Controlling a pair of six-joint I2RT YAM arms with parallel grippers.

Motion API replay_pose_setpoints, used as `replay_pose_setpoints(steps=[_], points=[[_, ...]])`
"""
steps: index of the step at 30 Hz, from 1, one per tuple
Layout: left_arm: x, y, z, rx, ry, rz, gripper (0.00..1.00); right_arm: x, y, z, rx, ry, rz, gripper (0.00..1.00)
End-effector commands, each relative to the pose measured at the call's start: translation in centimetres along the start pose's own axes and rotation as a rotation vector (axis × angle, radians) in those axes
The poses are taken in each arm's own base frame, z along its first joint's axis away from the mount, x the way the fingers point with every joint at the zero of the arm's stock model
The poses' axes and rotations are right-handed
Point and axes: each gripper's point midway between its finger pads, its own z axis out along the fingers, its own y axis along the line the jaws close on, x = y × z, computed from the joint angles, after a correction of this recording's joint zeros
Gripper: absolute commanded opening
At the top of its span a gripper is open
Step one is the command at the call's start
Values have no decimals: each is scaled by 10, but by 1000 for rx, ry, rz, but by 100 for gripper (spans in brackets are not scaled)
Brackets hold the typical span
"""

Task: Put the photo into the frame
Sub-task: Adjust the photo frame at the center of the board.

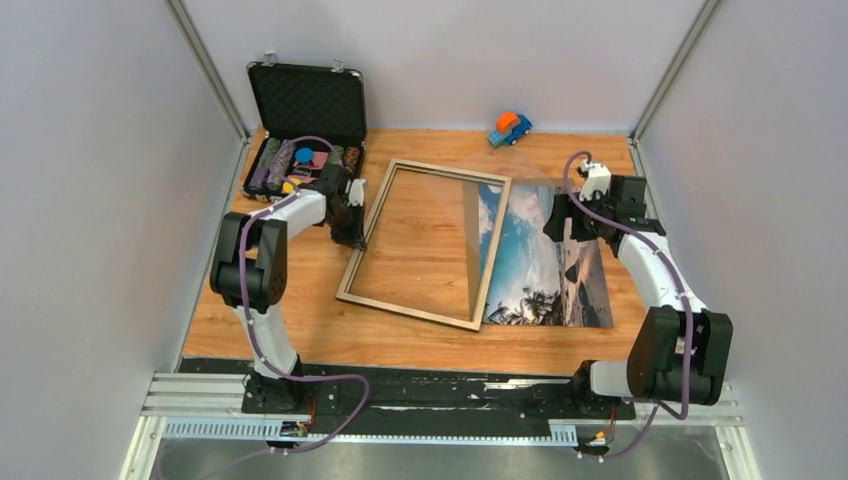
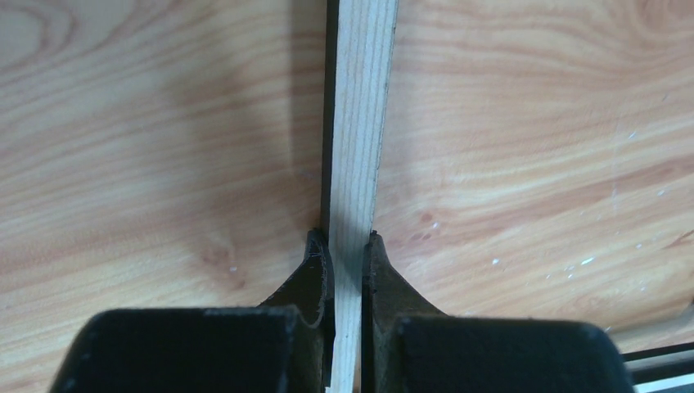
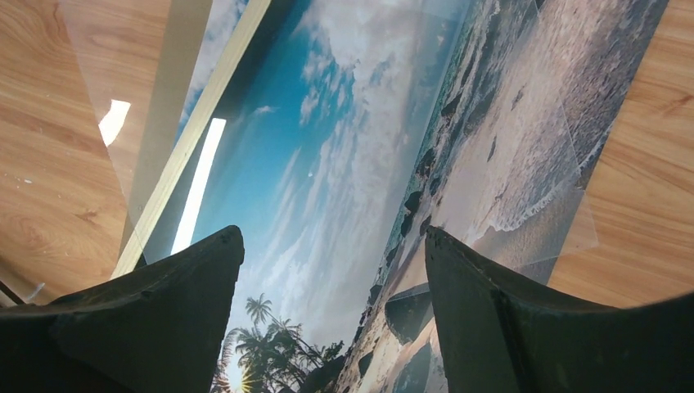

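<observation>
the wood-grain desk (image 1: 300, 335) carries the thin pale-wood rectangular frame (image 1: 410, 311), its right rail overlapping the flat glossy beach photo (image 1: 545, 260); the open black foam-lined case (image 1: 308, 100) holds coloured round chips (image 1: 290, 160); left claw (image 2: 348, 270) clenched on the frame's left rail; right claw (image 3: 331, 237) spread apart over the photo

A bench (image 1: 300, 330) with a warm, orange-brown wood-grain top fills the middle of the booth. Plain pale grey walls close it in at the far side (image 1: 450, 60), the left (image 1: 90, 200) and the right (image 1: 760, 150). Slanting metal posts (image 1: 210, 70) mark the two far corners. Along the near edge run a black strip (image 1: 430, 375) and a silver rail (image 1: 200, 392), with dull grey metal flooring (image 1: 450, 462) nearer still. The light is soft and even, and shadows are faint.
</observation>
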Motion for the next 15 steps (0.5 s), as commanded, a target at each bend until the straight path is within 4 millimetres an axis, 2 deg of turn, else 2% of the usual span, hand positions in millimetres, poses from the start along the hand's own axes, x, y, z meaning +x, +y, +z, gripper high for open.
replay_pose_setpoints(steps=[1,4,5,8,12,15], points=[[-28,-29,11,72,-78,-84,0,-31,-10,5,38,-69,-51,80],[-33,-39,17,86,-102,-101,5,-35,-17,14,55,-66,-28,80],[-33,-40,17,90,-103,-106,12,-37,-19,16,57,-68,-21,80],[-32,-43,21,100,-100,-127,23,-45,-24,24,61,-75,-11,80],[-24,-40,21,85,-94,-124,45,-58,-34,31,87,-93,6,80],[-18,-35,15,53,-85,-111,66,-64,-40,35,100,-108,18,80]])
